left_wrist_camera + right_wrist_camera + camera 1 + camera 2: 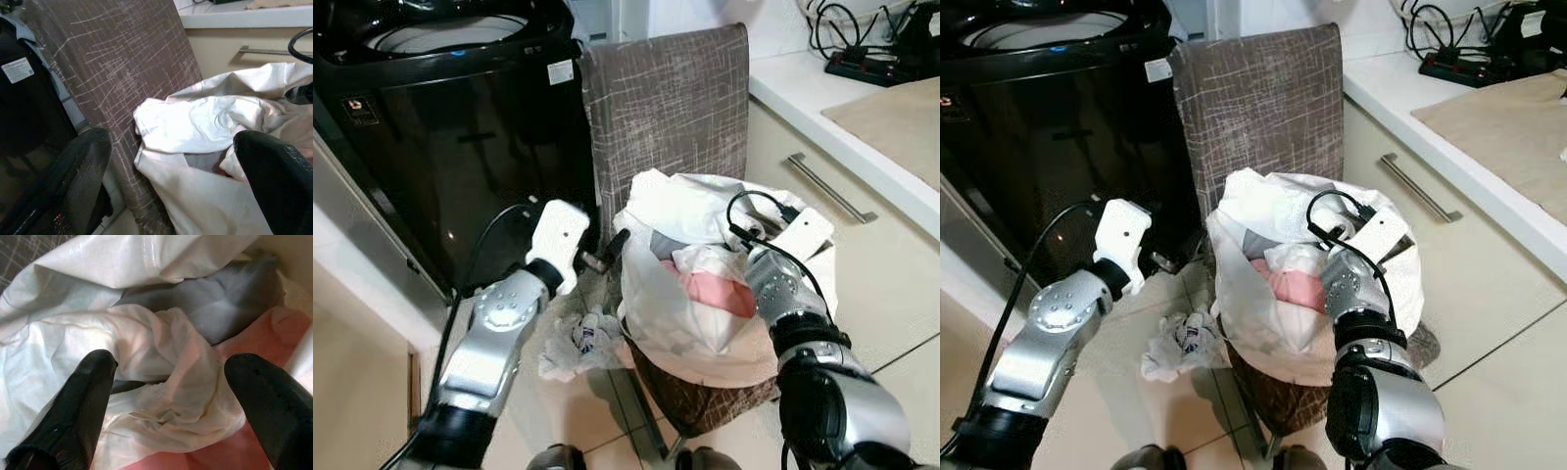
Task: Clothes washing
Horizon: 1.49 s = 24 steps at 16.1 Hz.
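The washing machine (450, 127) is cut off at the picture's 12 and 9 o'clock edges, so its lid and drum go mostly unseen. The laundry bag (705, 333) hides its own base and the chair seat under it. The right gripper (166, 396) sinks among the clothes (161, 347), its wrist covering them in the head views. Both arms run off at 6 o'clock. The small crumpled cloth (578, 338) on the floor is too small to identify.

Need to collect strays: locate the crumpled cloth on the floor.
The crumpled cloth lies on the floor tiles, left of the chair, under the left gripper.
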Available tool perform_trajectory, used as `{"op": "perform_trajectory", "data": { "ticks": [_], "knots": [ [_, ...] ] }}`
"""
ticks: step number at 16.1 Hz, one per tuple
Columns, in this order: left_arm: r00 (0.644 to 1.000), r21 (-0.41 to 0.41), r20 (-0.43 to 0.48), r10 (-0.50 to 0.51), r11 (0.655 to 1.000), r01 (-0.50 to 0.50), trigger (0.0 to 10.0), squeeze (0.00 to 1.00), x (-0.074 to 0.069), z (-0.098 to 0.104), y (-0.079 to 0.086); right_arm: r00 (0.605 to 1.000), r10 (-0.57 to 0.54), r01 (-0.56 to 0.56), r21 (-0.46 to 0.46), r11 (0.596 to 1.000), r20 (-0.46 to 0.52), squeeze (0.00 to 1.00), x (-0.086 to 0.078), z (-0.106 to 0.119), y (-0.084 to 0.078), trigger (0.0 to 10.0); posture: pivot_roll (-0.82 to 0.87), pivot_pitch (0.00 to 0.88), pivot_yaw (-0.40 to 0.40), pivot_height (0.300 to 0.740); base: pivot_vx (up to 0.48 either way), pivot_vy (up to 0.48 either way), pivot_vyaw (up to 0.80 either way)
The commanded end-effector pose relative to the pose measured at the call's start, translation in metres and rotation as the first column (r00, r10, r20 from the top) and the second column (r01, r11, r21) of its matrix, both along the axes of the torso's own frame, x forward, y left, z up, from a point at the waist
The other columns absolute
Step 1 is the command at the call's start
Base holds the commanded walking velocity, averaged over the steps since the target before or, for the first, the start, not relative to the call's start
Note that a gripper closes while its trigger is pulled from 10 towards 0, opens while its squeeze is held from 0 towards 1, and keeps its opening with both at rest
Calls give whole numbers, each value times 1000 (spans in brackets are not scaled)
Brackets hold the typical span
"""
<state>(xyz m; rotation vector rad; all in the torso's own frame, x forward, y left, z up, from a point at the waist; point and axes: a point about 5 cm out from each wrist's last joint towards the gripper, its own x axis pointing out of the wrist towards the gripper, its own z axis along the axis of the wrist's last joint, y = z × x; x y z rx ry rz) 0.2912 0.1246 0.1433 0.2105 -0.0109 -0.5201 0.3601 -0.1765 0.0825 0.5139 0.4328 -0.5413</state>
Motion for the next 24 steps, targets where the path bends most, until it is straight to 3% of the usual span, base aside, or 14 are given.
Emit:
{"op": "perform_trajectory", "data": {
  "ticks": [1, 6, 8, 12, 13, 14, 15, 19, 24],
  "knots": [
    [1000, 9, -1, 5, 1000, -5, 10000, 0, -4, 3, 5, 1000, -8, 8, 8, 1000, -9, 0, 1, -1, 0, 10000, -33, 106, 42, 740, 0, 0, 0],
    [999, 52, -28, 38, 998, -36, 10000, 0, -20, 7, 26, 997, 25, -27, -30, 999, -71, 0, -6, -17, 0, 10000, 40, 164, 61, 740, 0, 0, 0],
    [998, 61, -47, 44, 997, -41, 10000, 0, -27, 6, 29, 995, 26, -37, -126, 991, -93, 0, -10, -21, -12, 10000, 55, 180, 63, 740, 0, 0, 0],
    [997, 56, -65, 41, 998, -37, 10000, 0, -31, 5, 27, 989, 60, -89, -230, 969, -133, 0, -16, -28, -27, 10000, 49, 183, 62, 740, 0, 0, 0],
    [997, 52, -69, 36, 998, -32, 10000, 0, -31, 4, 24, 986, 74, -109, -241, 964, -152, 0, -20, -33, -31, 4353, 18, 175, 61, 740, 0, 0, 0],
    [997, 50, -70, 34, 998, -31, 10000, 0, -31, 3, 24, 984, 83, -120, -240, 963, -160, 0, -21, -35, -31, 4353, -17, 175, 66, 740, 0, 0, 0],
    [996, 46, -80, 39, 998, -35, 10000, 0, -33, -1, 28, 979, 105, -142, -221, 965, -173, 0, -26, -42, -29, 0, -116, 156, 77, 740, 0, 0, 0],
    [995, 38, -93, 26, 999, -22, 10000, 0, -31, -4, 24, 977, 152, -180, -190, 965, -152, 0, -25, -44, -22, 0, -142, 149, 88, 740, 0, 0, 0],
    [997, 2, -75, 24, 1000, -24, 10000, 0, -25, -2, 11, 970, 204, -227, -192, 955, -131, 0, -20, -38, -22, 0, -95, 167, 8, 740, 0, 0, 0]
  ]
}}
